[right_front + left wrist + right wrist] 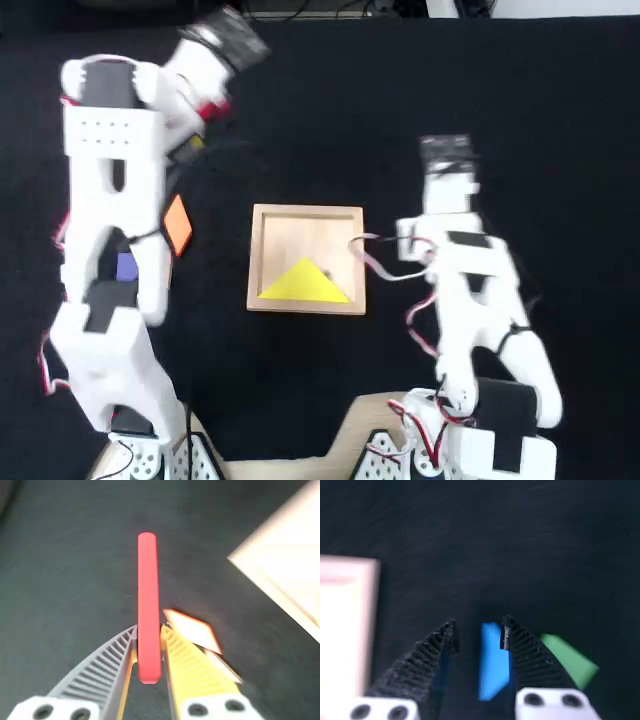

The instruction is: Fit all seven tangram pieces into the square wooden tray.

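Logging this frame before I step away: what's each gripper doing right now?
Left gripper: shut on the red piece, held edge-on.
Right gripper: open, holding nothing.

**Red piece clamped on edge**

The left gripper point(149, 630) pinches a red piece point(148, 590) between its grey finger point(107, 660) and yellow finger point(187, 665). The piece is seen edge-on and juts past the fingertips toward twelve o'clock, the way the fingers point. Just beside the yellow fingertip, at about two o'clock, an orange-edged piece point(192, 630) lies on the dark table point(60, 580). Farther out at two o'clock is a corner of the wooden tray point(280, 565).
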### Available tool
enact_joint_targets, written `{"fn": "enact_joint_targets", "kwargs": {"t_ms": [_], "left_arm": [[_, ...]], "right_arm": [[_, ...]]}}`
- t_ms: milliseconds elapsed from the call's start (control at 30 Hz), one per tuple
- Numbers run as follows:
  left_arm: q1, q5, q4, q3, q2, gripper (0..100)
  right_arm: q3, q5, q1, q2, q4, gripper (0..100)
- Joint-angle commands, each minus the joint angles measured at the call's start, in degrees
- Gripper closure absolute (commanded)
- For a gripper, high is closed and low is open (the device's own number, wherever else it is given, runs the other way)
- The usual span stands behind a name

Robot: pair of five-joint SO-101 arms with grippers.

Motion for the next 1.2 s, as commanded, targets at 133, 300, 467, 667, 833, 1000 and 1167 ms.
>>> {"fn": "enact_joint_targets", "kwargs": {"t_ms": [133,300,467,667,833,1000,1167], "left_arm": [[15.2,-41.0,0.3,42.8,-19.5,97],[22.5,-52.4,0.0,49.3,-19.3,97],[25.0,-54.8,-1.1,43.4,-8.8,97],[25.1,-54.9,-0.7,31.8,4.5,97],[24.0,-54.9,-0.7,24.9,12.2,97],[24.0,-54.3,-0.7,23.2,15.4,97],[24.0,-46.6,-0.5,20.5,15.4,92]], "right_arm": [[-2.9,-8.1,9.0,0.0,-3.4,85.1],[-2.6,-12.6,11.9,0.1,-4.9,85.1],[-1.2,-12.4,10.7,0.1,-7.0,85.1],[-0.8,-12.3,10.0,0.1,-7.7,85.1],[-0.8,-12.3,10.0,0.1,-7.7,85.1],[-1.0,-12.3,9.8,0.1,-7.7,85.1],[-1.0,-12.3,9.8,0.1,-7.7,85.1]]}}
